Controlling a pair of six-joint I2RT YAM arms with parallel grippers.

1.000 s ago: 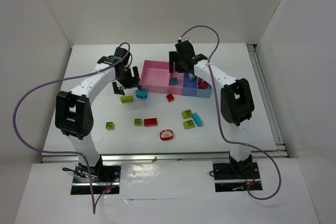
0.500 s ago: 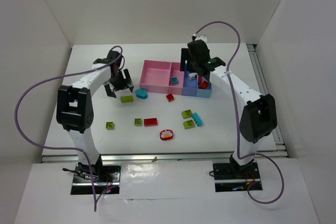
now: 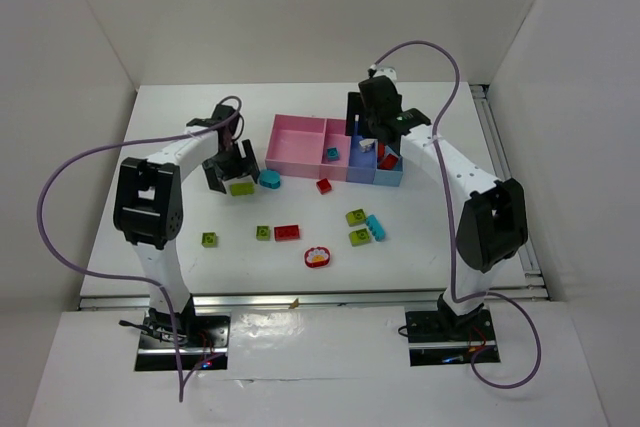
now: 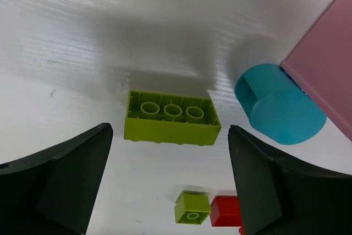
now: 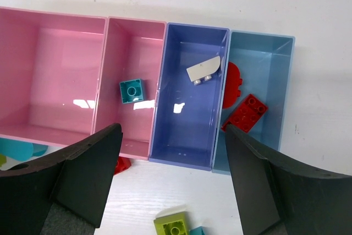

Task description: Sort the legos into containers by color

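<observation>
My left gripper is open and empty, low over a lime green brick that lies on its side between its fingers in the left wrist view. A cyan round piece lies just right of it, against the wide pink bin. My right gripper is open and empty above the bins. The narrow pink bin holds a teal brick. The dark blue bin holds a white piece. The light blue bin holds a red brick.
Loose on the table are a red brick in front of the bins, lime bricks, a red brick, a cyan brick and a round red-rimmed piece. White walls enclose the table.
My left gripper moved away from the cyan piece and settled over the lime brick. My right gripper moved right from the narrow pink bin to above the blue bins.
</observation>
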